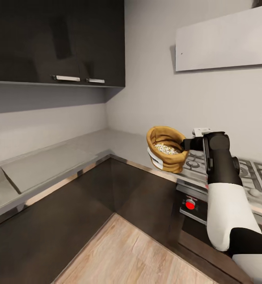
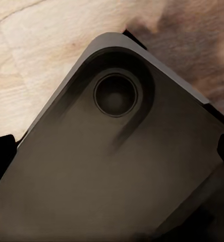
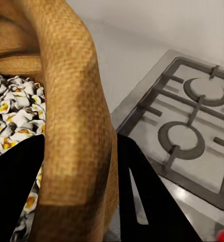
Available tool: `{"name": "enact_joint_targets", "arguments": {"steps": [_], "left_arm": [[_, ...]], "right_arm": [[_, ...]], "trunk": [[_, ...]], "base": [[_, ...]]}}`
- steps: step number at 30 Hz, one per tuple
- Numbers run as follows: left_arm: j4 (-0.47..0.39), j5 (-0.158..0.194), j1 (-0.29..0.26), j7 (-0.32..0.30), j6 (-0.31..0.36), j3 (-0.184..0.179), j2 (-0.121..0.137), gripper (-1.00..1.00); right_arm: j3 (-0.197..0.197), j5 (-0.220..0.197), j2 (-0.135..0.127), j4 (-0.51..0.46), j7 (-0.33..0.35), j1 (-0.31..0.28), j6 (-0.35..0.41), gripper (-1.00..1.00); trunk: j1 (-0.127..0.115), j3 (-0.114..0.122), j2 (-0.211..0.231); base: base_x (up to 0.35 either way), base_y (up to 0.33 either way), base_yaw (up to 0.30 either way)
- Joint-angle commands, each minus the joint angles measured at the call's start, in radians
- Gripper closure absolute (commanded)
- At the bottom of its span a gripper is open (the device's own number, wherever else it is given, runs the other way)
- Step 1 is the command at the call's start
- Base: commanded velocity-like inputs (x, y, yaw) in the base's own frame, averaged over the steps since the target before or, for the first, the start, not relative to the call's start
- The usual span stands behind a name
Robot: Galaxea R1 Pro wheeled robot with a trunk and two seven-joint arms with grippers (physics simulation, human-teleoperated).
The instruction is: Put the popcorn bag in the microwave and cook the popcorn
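So the mustard-yellow wrinkled popcorn bag [image 1: 167,149] hangs in the air just left of the steel gas hob [image 1: 241,173], above the grey steel-like counter [image 1: 60,161] that wraps the corner. The pale popcorn [image 1: 166,148] sits inside it. The right hand [image 1: 187,144] has the bag's rim between its fingers. Dark wall cabinets [image 1: 56,41] hang over the counter's left run, with the red knob [image 1: 190,204] below the hob.

You are looking at the grey countertop [image 1: 107,144] wrapping around its inner corner — a flat pale board [image 1: 44,165] is lying on its left run, and a gas hob [image 1: 245,173] is sitting along its right run.
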Motion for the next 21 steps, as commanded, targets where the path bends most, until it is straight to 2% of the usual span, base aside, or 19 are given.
{"name": "enact_joint_targets", "arguments": {"steps": [1, 8, 9, 10, 12, 15, 19, 21], "left_arm": [[0.000, 0.000, 0.000, 0.004, -0.002, 0.000, 0.000, -1.00], [-0.002, 0.000, 0.000, 0.004, -0.004, 0.000, -0.002, -1.00], [-0.002, 0.000, 0.000, 0.004, -0.004, -0.001, -0.004, -1.00], [-0.002, -0.001, 0.000, 0.004, -0.003, -0.002, -0.008, -1.00], [-0.001, -0.001, 0.000, 0.004, -0.002, -0.002, -0.009, -1.00], [-0.002, -0.001, 0.000, 0.004, -0.003, -0.002, -0.010, -1.00], [-0.002, -0.002, 0.000, 0.004, -0.002, -0.002, -0.014, -1.00], [-0.002, -0.002, 0.000, 0.004, -0.002, -0.002, -0.014, -1.00]], "right_arm": [[-0.002, 0.011, 0.001, 0.000, 0.008, -0.001, 0.002, 1.00], [-0.003, 0.013, -0.012, 0.015, 0.002, 0.001, 0.002, 1.00], [-0.003, 0.013, -0.021, 0.035, 0.003, 0.002, 0.002, 1.00], [-0.003, 0.012, -0.048, 0.076, 0.003, 0.002, 0.002, 1.00], [-0.007, 0.011, -0.066, 0.107, 0.003, 0.002, 0.002, 1.00], [-0.051, 0.010, -0.075, 0.113, 0.003, 0.002, 0.002, 1.00], [-0.071, 0.010, -0.076, 0.105, 0.003, 0.002, 0.002, 1.00], [-0.106, 0.011, -0.086, 0.104, 0.003, 0.002, 0.002, 1.00]], "trunk": [[-0.001, -0.001, -0.001], [-0.001, -0.001, -0.001], [-0.001, -0.001, -0.001], [-0.001, -0.001, -0.001], [-0.001, -0.001, -0.001], [-0.001, -0.001, -0.001], [-0.001, -0.001, -0.001], [-0.001, -0.001, -0.001]], "base": [[-0.349, 0.000, -0.080], [-0.349, 0.000, -0.264], [-0.349, 0.000, -0.293], [-0.349, 0.000, -0.294], [-0.349, 0.000, -0.294], [-0.349, 0.000, -0.294], [-0.349, 0.000, -0.294], [-0.349, 0.000, -0.294]]}}
